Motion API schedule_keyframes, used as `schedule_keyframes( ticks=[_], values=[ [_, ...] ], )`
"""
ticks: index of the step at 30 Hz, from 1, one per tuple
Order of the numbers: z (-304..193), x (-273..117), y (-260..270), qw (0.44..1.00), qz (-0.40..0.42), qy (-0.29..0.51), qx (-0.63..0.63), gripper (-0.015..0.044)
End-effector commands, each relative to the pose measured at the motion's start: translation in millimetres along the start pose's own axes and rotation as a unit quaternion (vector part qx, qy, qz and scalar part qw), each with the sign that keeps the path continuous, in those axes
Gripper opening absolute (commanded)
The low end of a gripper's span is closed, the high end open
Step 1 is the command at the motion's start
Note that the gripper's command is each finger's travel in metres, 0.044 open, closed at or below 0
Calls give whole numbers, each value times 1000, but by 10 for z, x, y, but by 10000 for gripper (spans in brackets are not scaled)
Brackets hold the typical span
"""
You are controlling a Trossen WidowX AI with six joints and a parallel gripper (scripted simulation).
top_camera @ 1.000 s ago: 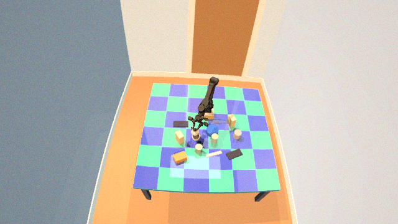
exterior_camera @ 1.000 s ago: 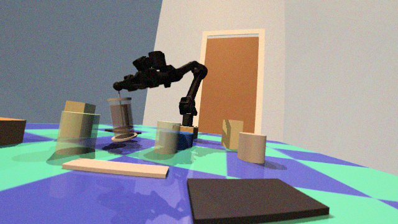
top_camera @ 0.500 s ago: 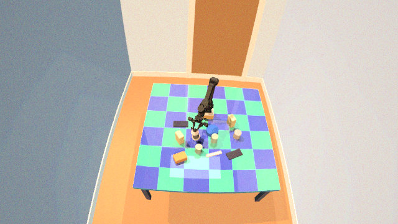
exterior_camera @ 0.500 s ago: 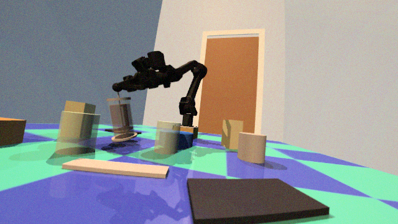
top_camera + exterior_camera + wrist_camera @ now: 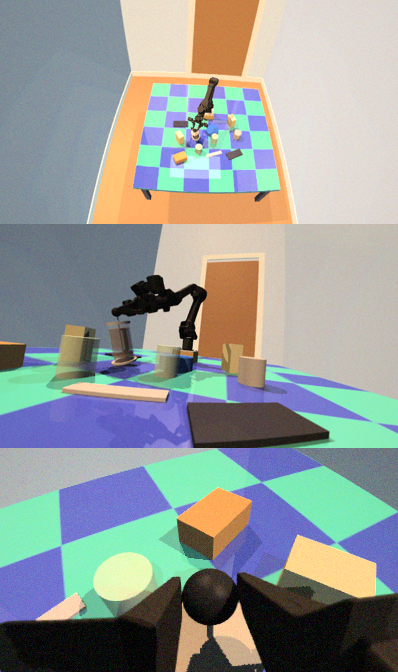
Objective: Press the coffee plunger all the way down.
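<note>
The coffee press (image 5: 195,136) (image 5: 120,343) has a clear body with a pale base ring. In the exterior view it leans, its base ring tilted and apart from its shadow, so it appears to hang off the table. The black round plunger knob (image 5: 115,312) (image 5: 210,598) is above the press lid, with a short piece of thin rod showing between them. My gripper (image 5: 208,583) is shut on the knob, one finger on each side. In the wrist view the press top shows below the knob, partly hidden by the fingers.
A cream block (image 5: 180,137) (image 5: 330,568) stands left of the press in the top view. A pale cylinder (image 5: 198,149) (image 5: 123,576) and an orange block (image 5: 180,157) (image 5: 215,513) are in front. A blue round thing (image 5: 212,130) and another cylinder (image 5: 214,139) are to the right.
</note>
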State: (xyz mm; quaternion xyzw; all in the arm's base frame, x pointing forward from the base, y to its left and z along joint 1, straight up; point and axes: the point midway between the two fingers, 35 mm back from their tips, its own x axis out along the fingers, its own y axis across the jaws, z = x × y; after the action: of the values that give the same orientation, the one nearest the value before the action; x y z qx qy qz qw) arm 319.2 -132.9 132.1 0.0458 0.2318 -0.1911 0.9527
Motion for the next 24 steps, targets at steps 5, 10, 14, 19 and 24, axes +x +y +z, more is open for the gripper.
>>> schedule_keyframes(
  ticks=[5,10,14,19,24],
  values=[
    [-66,36,0,1000,0,12,-3,113],
    [-56,39,-1,1000,0,12,-3,113],
    [-58,48,-1,1000,0,12,-3,113],
    [-52,53,-1,1000,0,12,-3,113],
    [-4,34,-1,1000,0,3,0,113]
  ],
)
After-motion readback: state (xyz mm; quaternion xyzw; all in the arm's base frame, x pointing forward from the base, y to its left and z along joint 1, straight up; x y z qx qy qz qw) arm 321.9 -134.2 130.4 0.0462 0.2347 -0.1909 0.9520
